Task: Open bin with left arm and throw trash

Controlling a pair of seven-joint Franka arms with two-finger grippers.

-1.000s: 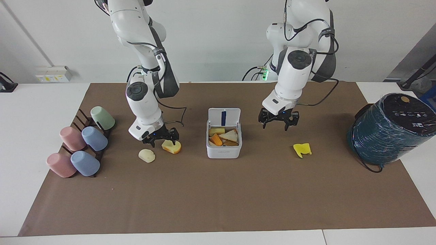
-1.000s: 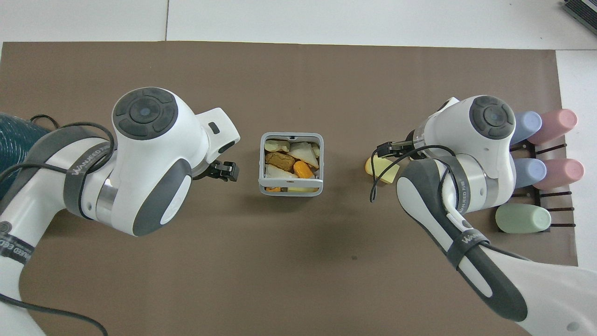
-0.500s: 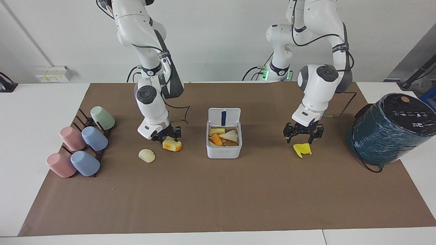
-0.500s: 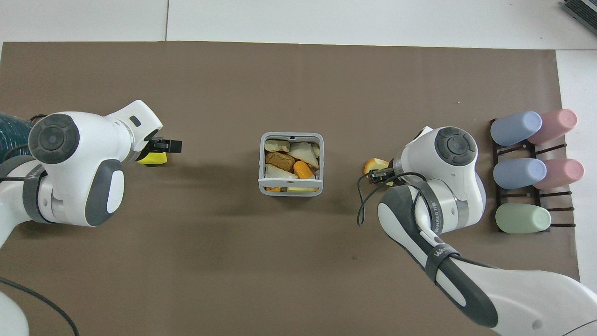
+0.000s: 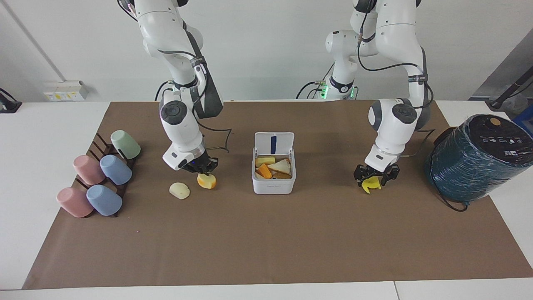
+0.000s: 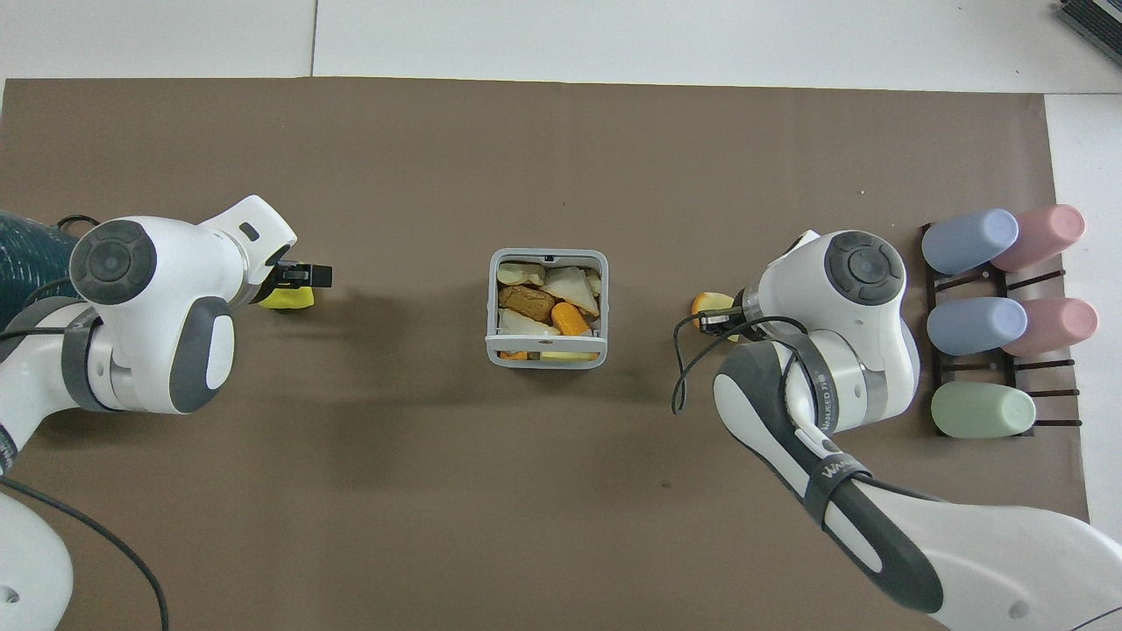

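Gripping the yellow-orange wedge (image 5: 207,181) with the right claw (image 5: 202,167), clenched on its upper edge, low over the brown paper (image 5: 266,241) and just beside the cream lump (image 5: 179,190), toward the right arm's end of the tabletop (image 5: 41,137). Sitting right down on the yellow scrap (image 5: 369,185) with the left claw (image 5: 376,175), toward the left arm's end; cannot tell whether clenched or released.

Standing midway between both pieces: the bin (image 5: 274,186), lid (image 5: 283,143) already tipped up on the side nearer the robots, and already well filled with scraps.

Likely trouble, judged from here:
- Soft wedge, pinched shallowly near its top: could squash out or drop on the way across.
- Crumpled scrap, thin and light: could slip free or get nudged along the paper instead of lifted.
- Both arms heading for one small opening: risk of crowding, or of clipping the upright lid and knocking it shut.
- Bin nearly full: could spill a late piece over the rim.
- Cream lump close to the right claw: easily bumped during the lift.

Underneath, flat brown paper over a white tabletop. Pastel cups (image 5: 116,168) lying on a dark rack at the right arm's end, a teal wrapped cylinder (image 5: 474,162) at the left arm's end. Plain white wall at the robots' end of the room.
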